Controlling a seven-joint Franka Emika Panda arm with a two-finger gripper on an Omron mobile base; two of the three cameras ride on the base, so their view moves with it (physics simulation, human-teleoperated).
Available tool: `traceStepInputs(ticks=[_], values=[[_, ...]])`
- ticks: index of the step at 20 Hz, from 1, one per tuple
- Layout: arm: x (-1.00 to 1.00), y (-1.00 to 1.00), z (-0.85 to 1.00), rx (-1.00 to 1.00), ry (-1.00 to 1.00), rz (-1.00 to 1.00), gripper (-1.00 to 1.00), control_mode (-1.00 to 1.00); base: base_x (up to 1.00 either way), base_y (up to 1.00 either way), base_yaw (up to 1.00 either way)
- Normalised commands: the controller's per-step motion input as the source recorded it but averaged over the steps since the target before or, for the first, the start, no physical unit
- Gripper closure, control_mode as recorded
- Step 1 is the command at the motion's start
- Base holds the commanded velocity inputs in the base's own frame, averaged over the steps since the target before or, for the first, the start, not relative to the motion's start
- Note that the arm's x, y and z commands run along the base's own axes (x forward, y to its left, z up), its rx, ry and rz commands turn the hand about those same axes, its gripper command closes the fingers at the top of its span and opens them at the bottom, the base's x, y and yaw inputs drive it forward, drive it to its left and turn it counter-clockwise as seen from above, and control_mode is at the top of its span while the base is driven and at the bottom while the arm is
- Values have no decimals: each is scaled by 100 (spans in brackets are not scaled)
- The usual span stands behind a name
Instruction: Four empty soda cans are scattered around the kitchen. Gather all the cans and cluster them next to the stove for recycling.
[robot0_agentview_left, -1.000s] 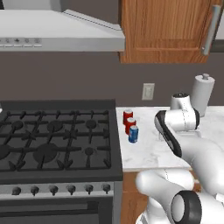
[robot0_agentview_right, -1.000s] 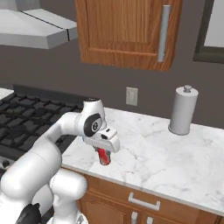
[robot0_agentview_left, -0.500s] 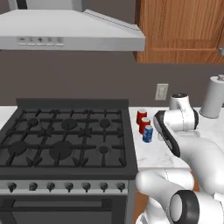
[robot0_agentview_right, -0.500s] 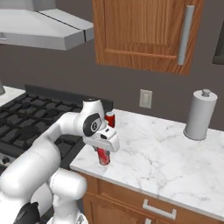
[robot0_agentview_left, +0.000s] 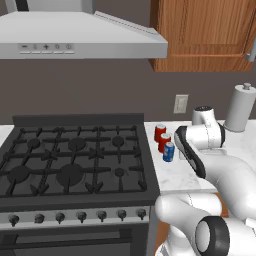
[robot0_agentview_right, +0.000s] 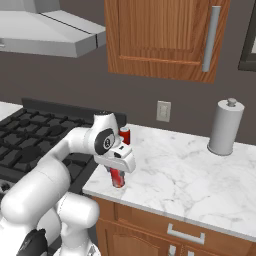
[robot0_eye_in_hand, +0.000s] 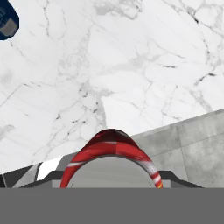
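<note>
Since a second ago the base has driven leftward along the counter, so the wide black gas stove (robot0_agentview_left: 75, 160) with iron grates has slid a little farther into the left base view, while the arm's pose over the white marble counter (robot0_agentview_right: 200, 175) looks unchanged. Nearest, the two-finger gripper (robot0_agentview_right: 117, 175) hangs low over the counter's front edge, clamped around a small red soda can with a silvery top (robot0_agentview_right: 117, 178); the hand view looks down on that can's red rim (robot0_eye_in_hand: 111, 151) right between the fingers. Just beyond, beside the stove's right edge, stand two more red cans (robot0_agentview_left: 163, 138) in a tight row, touching a blue can (robot0_agentview_left: 169, 151) in front of them. Farther back against the wall are a white outlet plate (robot0_agentview_right: 163, 111) and a white paper towel roll (robot0_agentview_right: 225, 127).
</note>
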Motion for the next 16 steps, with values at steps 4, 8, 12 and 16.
traceStepInputs(ticks=[4,8,12,16], values=[[0,0,0,0,0,0,100,100,3,75,-18],[0,0,0,0,0,0,100,100,13,65,-9],[0,0,0,0,0,0,100,100,27,28,0],[-3,11,-1,0,0,1,100,-100,0,0,0]])
